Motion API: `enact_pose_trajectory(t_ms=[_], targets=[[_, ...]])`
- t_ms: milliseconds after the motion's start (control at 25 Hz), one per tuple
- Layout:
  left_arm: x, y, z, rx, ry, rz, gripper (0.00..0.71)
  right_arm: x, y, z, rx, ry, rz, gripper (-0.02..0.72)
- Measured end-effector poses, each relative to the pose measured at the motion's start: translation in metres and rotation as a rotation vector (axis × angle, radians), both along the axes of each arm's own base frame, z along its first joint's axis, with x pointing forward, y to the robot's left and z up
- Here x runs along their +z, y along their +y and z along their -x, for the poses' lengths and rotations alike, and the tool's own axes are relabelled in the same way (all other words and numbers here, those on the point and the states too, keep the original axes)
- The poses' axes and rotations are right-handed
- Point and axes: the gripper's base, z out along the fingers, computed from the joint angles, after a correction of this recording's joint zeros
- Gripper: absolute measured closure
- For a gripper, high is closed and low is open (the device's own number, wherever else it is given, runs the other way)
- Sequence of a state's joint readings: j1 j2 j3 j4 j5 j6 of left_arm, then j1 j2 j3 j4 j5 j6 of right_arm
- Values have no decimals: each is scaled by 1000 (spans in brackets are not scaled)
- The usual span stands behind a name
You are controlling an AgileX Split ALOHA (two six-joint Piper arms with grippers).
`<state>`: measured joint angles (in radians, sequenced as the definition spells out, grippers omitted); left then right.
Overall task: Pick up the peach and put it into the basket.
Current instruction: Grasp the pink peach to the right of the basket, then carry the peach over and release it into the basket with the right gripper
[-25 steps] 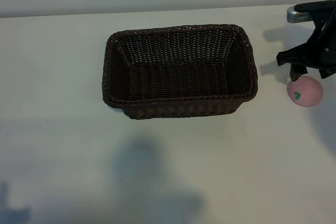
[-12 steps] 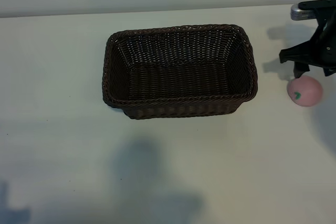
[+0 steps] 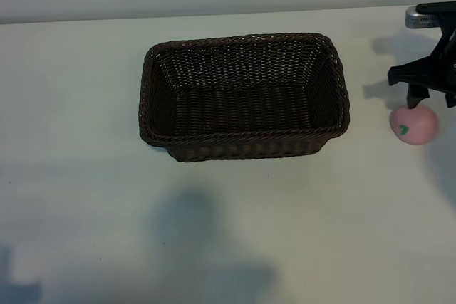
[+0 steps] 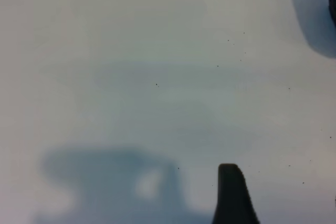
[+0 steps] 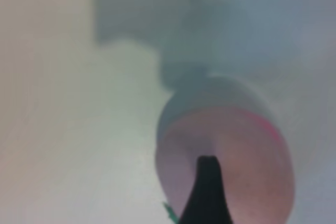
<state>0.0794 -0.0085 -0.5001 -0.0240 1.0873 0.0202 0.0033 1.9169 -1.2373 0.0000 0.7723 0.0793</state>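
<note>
The right hand (image 3: 427, 97) is held open just above the peach (image 3: 414, 124), which sits on the bench (image 3: 85, 211) at about three o'clock from the basket (image 3: 244, 144), so it should be shifted left to centre over the fruit, then lowered and closed softly.

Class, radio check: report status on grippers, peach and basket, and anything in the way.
Right gripper open, poised just above the peach. Peach on the table, right of the basket, not yet gripped. Left gripper out of the exterior view. Nothing between peach and basket.
</note>
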Motion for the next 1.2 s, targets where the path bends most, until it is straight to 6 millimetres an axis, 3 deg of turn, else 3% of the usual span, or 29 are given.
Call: enact_pose_trajectory(t_ms=[160,480,600,760,840,1040,1200], targets=[[0,0,0,-1,0,-1,245,-3,2,0,2,9,-26,133],[0,0,0,-1,0,-1,246,-31,4,-2,7,82,-38,161],[0,0,0,-1,0,-1,246,-31,4,-2,6,81,-39,270],[0,0,0,-1,0,-1,246,-31,4,-3,2,80,-43,554],[0,0,0,-1,0,-1,246,-31,4,-2,3,85,-45,624],[0,0,0,-1,0,-1,246,-19,5,1,-1,79,-52,655],[0,0,0,-1,0,-1,246,11,5,4,13,55,-57,655]])
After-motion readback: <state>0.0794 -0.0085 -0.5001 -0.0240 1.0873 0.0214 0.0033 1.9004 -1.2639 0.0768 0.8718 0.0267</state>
